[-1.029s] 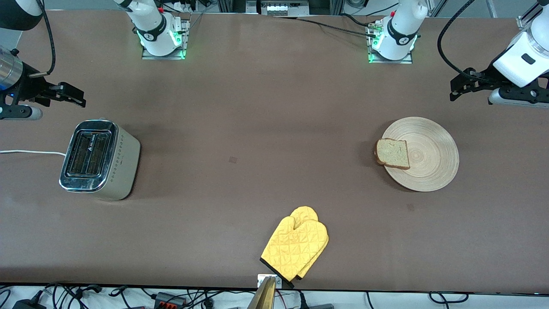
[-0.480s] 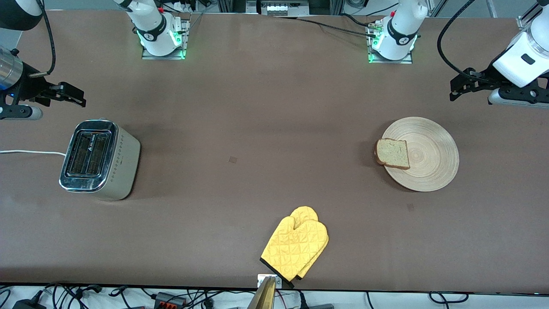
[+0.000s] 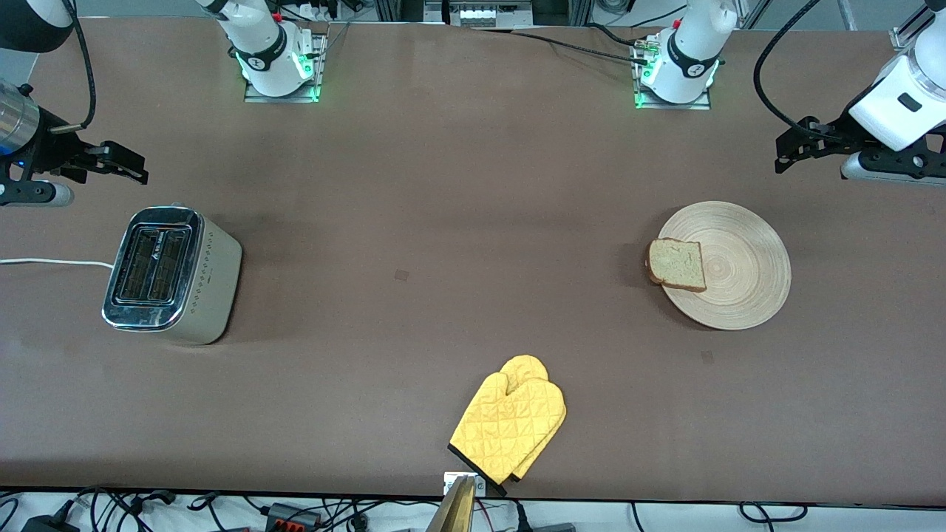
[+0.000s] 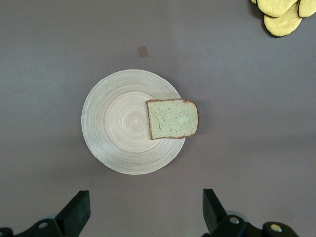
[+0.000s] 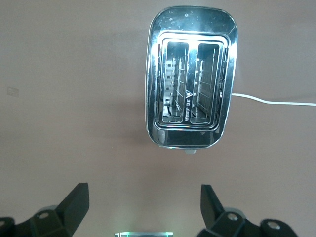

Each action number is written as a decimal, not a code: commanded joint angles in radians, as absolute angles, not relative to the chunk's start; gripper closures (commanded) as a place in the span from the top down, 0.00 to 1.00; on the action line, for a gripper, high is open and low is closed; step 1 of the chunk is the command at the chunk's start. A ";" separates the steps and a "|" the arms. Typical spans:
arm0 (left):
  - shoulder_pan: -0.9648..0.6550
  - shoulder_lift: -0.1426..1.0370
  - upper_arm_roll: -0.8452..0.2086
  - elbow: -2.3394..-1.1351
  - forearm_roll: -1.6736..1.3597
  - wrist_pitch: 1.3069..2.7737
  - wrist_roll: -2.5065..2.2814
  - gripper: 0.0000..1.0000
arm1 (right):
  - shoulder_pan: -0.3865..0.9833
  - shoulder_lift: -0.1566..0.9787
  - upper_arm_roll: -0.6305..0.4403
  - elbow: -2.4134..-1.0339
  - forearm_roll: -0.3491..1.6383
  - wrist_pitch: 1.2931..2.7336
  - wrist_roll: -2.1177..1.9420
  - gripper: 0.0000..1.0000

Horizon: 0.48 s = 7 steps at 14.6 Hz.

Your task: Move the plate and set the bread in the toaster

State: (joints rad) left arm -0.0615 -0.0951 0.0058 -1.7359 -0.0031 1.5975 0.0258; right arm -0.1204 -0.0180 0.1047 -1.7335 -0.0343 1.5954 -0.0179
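Front view: brown table (image 3: 443, 185); yellow mitt (image 3: 510, 417) at near edge, between toaster (image 3: 171, 275) and plate (image 3: 728, 264) bearing bread (image 3: 676, 264). Left gripper (image 4: 143, 215), right gripper (image 5: 143, 212) both spread, empty, aloft.

Brown table (image 3: 458, 222) carries: toaster (image 3: 171, 275) at right arm's end, its white cord (image 3: 52, 261) trailing; plate (image 3: 728, 264) at left arm's end; yellow oven mitt (image 3: 510, 417) nearest the front camera.

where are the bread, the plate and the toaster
bread (image 3: 676, 264), front view, middle of the slice's face
plate (image 3: 743, 270), front view, bare rings beside the slice
toaster (image 5: 190, 98), right wrist view, chrome top between the slots
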 commanded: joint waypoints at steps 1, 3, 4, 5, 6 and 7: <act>-0.057 -0.071 0.012 -1.717 0.006 1.562 0.023 1.00 | -0.133 -0.017 0.117 -1.718 -0.015 1.583 -0.035 1.00; -0.055 -0.026 0.014 -1.715 0.009 1.552 0.025 1.00 | -0.129 -0.015 0.117 -1.712 -0.014 1.582 -0.034 1.00; -0.052 -0.023 0.017 -1.715 0.009 1.551 0.031 1.00 | -0.130 -0.015 0.117 -1.712 -0.012 1.582 -0.034 1.00; -0.040 -0.020 0.017 -1.715 0.008 1.549 0.041 1.00 | -0.130 -0.015 0.117 -1.712 -0.014 1.582 -0.034 1.00; -0.020 -0.011 0.017 -1.715 0.008 1.549 0.058 1.00 | -0.130 -0.015 0.117 -1.712 -0.014 1.580 -0.035 1.00; 0.009 0.015 0.017 -1.709 0.005 1.549 0.069 1.00 | -0.130 -0.015 0.117 -1.712 -0.014 1.580 -0.037 1.00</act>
